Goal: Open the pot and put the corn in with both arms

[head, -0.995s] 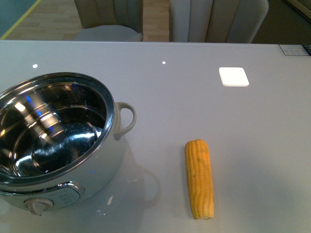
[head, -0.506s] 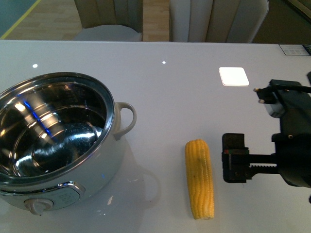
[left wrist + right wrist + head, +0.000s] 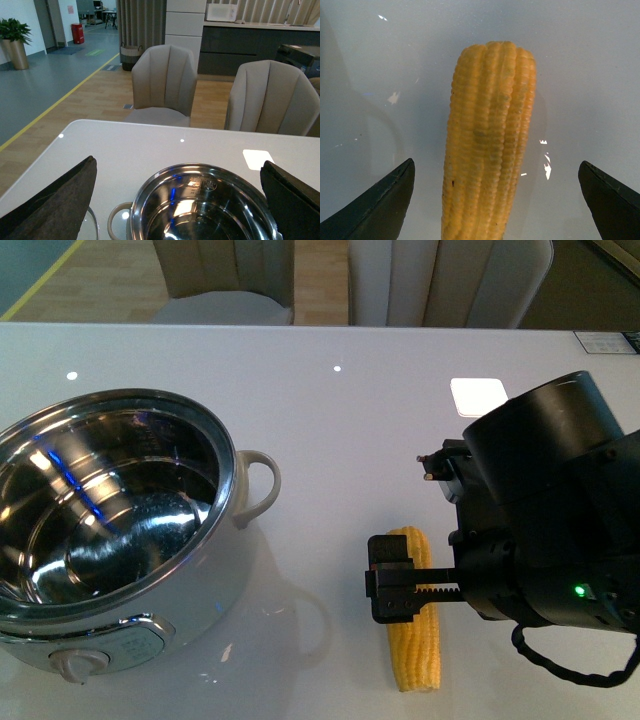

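Now, my left gripper (image 3: pixel 177 161) hangs over the pot (image 3: pixel 232 480), spread wide and holding nothing. The pot stands open. Right of the pot, past a strip of bare table (image 3: pixel 330 440), lies the corn (image 3: pixel 415 665). My right gripper (image 3: pixel 496 161) straddles it, wide open, with room on both sides and not touching it.

Front cam: high, angled down over table (image 3: pixel 330 420); pot (image 3: pixel 212 578) at 9 o'clock, corn (image 3: pixel 415 658) at 5. Left wrist: close over pot, near level, facing chairs (image 3: pixel 165 80). Right wrist: very close, straight down on corn. Overlap with front: pot, corn respectively.
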